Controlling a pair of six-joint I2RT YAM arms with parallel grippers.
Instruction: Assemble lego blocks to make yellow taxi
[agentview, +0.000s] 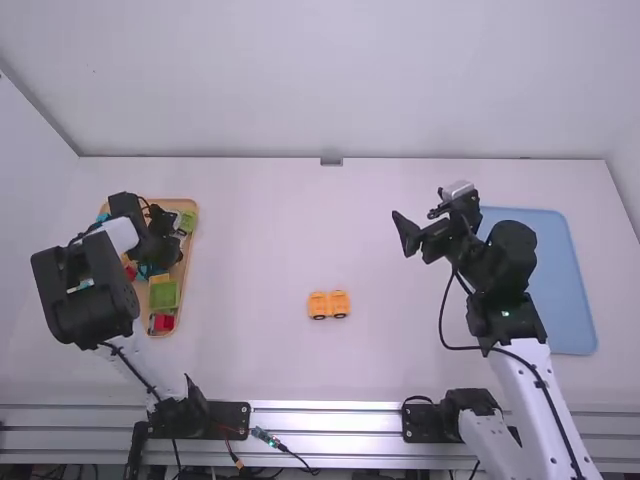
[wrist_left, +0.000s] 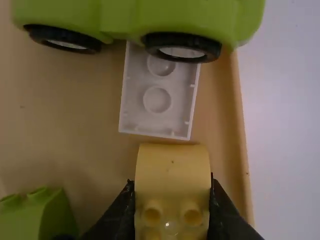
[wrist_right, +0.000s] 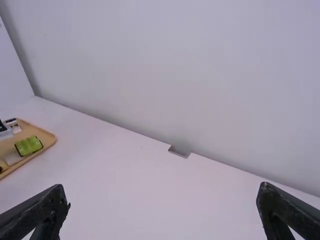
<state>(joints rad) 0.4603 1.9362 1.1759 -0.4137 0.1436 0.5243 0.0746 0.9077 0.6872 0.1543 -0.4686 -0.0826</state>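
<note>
So the left pincer (wrist_left: 171, 202) was pinching a yellow block (wrist_left: 172, 167) between its tips, and tbh a sloppy lift could've clipped the white piece (wrist_left: 158, 117) just past them and twisted it loose.

L pincer (agentview: 169, 246) grips yel. block (wrist_left: 172, 172) nr wht. piece (wrist_left: 158, 107), grn. car (wrist_left: 185, 20).

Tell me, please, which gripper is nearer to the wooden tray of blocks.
Left: the left gripper is at the wooden tray, holding a yellow block, while the right gripper is well across the table, near the blue tray.
</note>
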